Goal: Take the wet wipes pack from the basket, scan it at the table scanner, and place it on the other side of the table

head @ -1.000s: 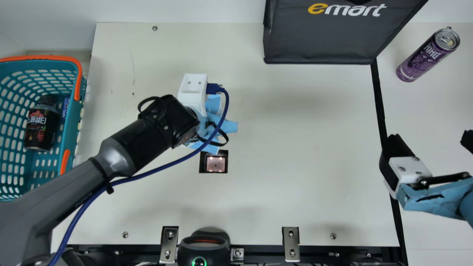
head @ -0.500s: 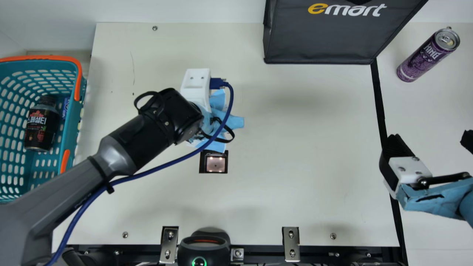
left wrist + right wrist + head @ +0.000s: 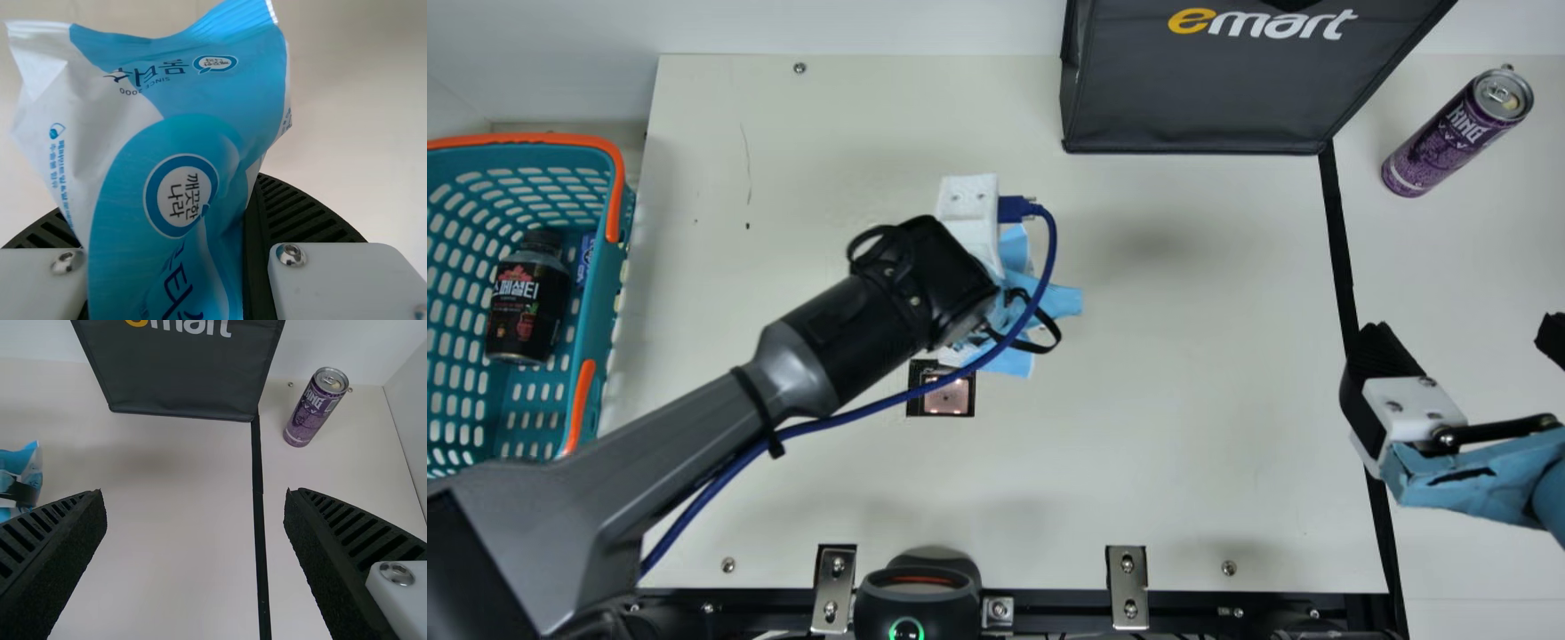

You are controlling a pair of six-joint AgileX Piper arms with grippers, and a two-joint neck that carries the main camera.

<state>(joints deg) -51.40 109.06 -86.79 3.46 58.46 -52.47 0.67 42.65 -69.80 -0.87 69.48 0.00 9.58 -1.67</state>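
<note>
My left gripper point(image 3: 971, 222), seen from above with its fingertips hidden, is over the table just behind and right of the table scanner point(image 3: 946, 396). Blue and white parts of the wet wipes pack point(image 3: 1011, 363) stick out from under it. In the left wrist view, my left gripper point(image 3: 163, 213) is shut on the blue-and-white pack point(image 3: 180, 153), which stands up between its ribbed fingers. My right gripper point(image 3: 1463, 340) is at the right edge of the table, open and holding nothing; in its own view the right gripper point(image 3: 195, 499) has its two fingers wide apart.
A teal basket point(image 3: 601, 302) with a dark bottle point(image 3: 527, 307) is at the left. At the back stands a dark grey bag point(image 3: 1200, 89), and a purple can point(image 3: 1449, 142) is at the back right, beyond the black strip point(image 3: 1343, 240).
My left arm has moved to the right with the pack, mostly during the last half second, and its cable now crosses over the scanner. My right gripper has stayed still.
</note>
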